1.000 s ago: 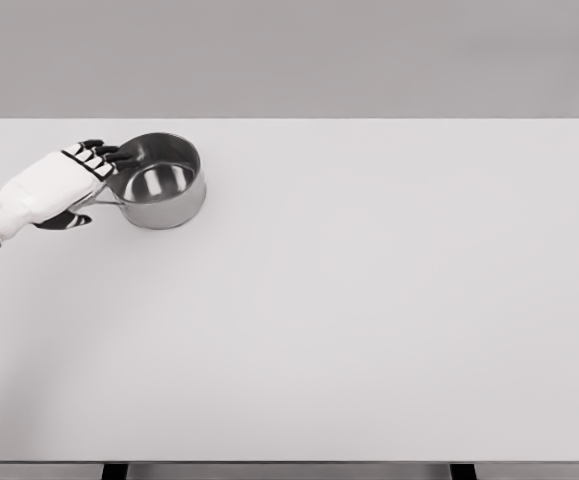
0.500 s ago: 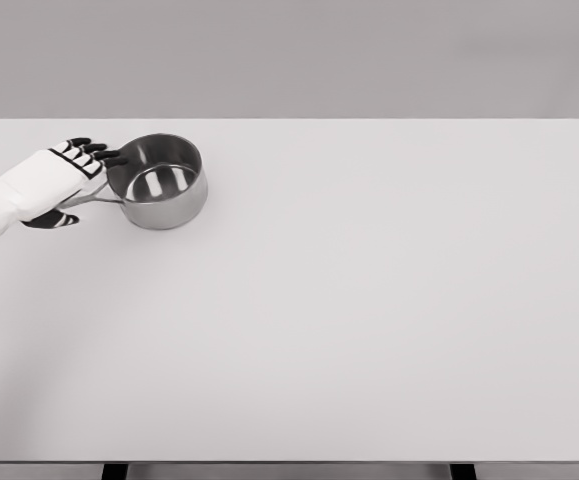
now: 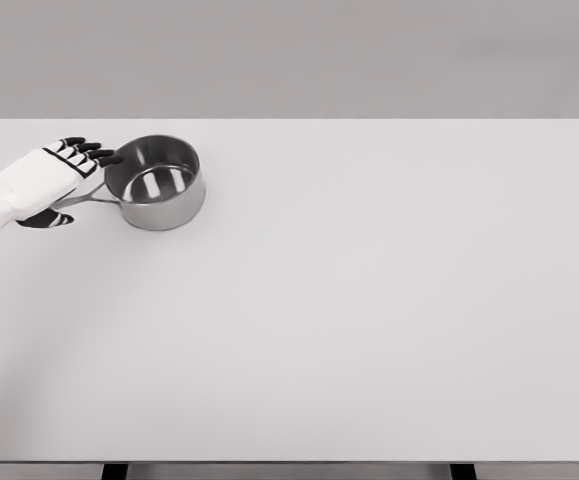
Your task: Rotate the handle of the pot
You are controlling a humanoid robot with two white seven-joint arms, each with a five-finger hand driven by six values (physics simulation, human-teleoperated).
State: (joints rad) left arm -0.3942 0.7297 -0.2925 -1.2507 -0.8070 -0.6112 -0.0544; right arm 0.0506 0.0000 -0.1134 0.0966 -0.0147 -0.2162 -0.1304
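Left hand (image 3: 37, 182), fingers extended and loose, holding nothing, over the handle (image 3: 87, 199). 1 hand, 1 pot (image 3: 156, 183) on 1 table (image 3: 369, 300). Handle pointing left, lengthwise roughly left-right.

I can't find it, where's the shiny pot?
In the head view the pot sits on the white table near its far left corner, its handle pointing left under the left hand.
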